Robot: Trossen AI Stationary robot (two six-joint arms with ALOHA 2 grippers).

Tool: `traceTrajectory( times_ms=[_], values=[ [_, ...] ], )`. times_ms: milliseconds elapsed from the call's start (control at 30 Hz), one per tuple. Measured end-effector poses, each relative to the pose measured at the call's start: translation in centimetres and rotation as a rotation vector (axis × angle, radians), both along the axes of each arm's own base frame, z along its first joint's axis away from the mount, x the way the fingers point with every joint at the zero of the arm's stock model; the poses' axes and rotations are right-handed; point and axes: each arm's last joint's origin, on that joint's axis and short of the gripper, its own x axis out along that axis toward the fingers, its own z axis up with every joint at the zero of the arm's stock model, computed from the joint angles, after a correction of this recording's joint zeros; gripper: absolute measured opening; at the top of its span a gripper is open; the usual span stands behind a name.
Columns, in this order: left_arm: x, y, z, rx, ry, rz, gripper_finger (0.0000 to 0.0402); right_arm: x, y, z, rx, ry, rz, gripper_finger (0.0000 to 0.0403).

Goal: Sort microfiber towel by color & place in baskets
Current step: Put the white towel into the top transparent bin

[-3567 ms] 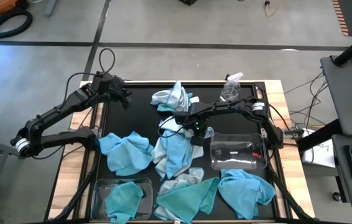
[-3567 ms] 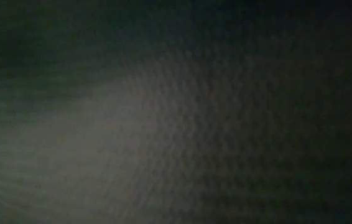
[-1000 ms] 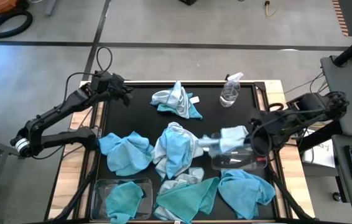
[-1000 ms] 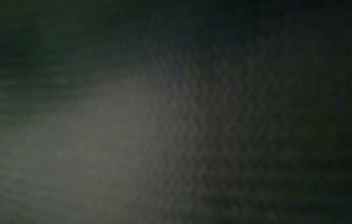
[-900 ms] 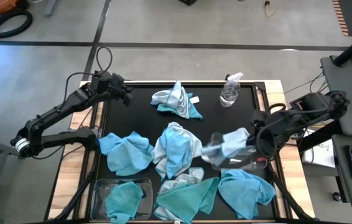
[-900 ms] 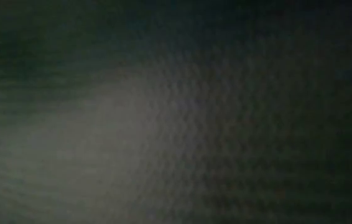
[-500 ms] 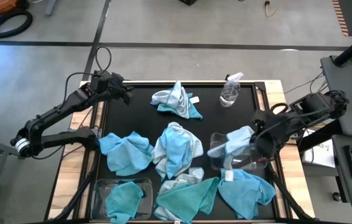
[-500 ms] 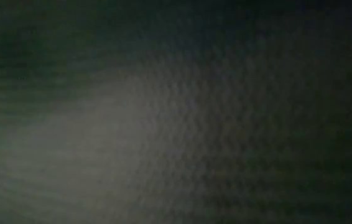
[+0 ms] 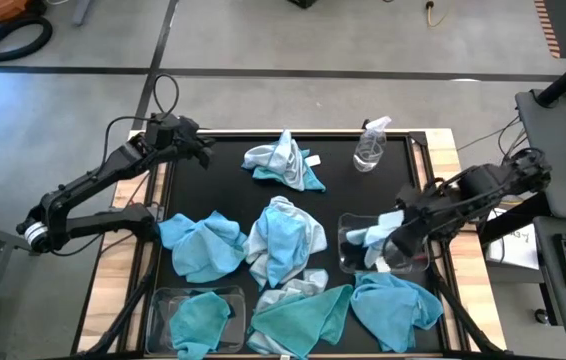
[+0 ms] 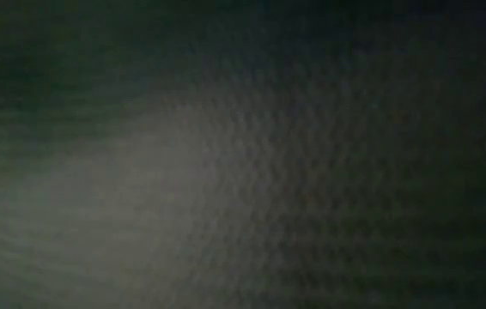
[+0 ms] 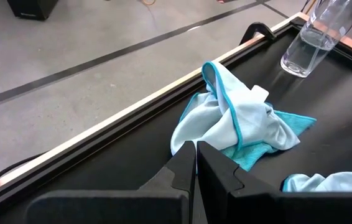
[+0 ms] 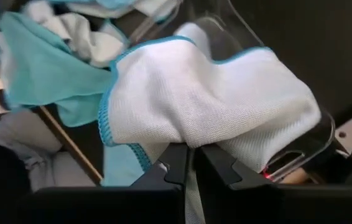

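Note:
My right gripper [image 9: 393, 245] is shut on a pale whitish microfiber towel [image 9: 368, 238] with a teal hem, over the clear right basket [image 9: 348, 262]. The left basket [image 9: 163, 300] at the near left holds a teal towel [image 9: 198, 320]. Other blue, teal and pale towels lie loose on the black mat: a heap [image 9: 283, 160] at the far middle, one blue [image 9: 203, 245], one light blue [image 9: 283, 240]. My left gripper [image 9: 206, 152] waits shut at the far left with nothing in it, short of the far heap [image 11: 238, 124]. The low view is dark. My right gripper pinches a bunched fold of the pale towel [image 12: 185, 138] between its two fingers, coming steeply from above. The towel bulges below the fingers, and its lower part hangs inside the right basket's clear walls [image 12: 316, 134]. One layer or several, I cannot tell.
A clear spray bottle [image 9: 371, 145] stands at the far right of the mat. More towels lie along the near edge: teal [image 9: 298, 318], blue [image 9: 393, 300], pale [image 9: 303, 285]. The mat has a raised wooden frame [image 9: 443, 160].
My right gripper has carried the pale towel toward the table's right and near edges, tipped steeper downward and sunk. The towel, trailing out over the mat before, is now gathered over and into the right basket.

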Motion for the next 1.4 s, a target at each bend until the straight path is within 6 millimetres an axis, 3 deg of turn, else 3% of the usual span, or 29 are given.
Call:
traceTrajectory(
  times_ms=[400,700,1100,1267,1400],
  values=[
    [0.0,0.0,0.0,0.002,0.002,-0.003,0.0,2.7,1.1,-6.7,-0.171,0.272,0.058,0.0013],
    [0.0,0.0,0.0,0.003,0.002,-0.004,0.0,5.1,1.9,-10.1,-0.221,0.341,0.054,0.0018],
    [0.0,0.0,0.0,0.001,0.004,-0.023,0.0,7.6,0.8,-10.5,-0.294,0.35,0.104,0.0128],
    [0.0,-0.1,0.0,0.0,0.006,-0.024,0.0,8.2,0.0,-9.8,-0.347,0.302,0.09,0.0145],
    [0.0,-0.1,0.0,0.0,0.006,-0.024,0.0,9.1,-1.1,-8.0,-0.539,0.174,0.021,0.014]
  ],
)
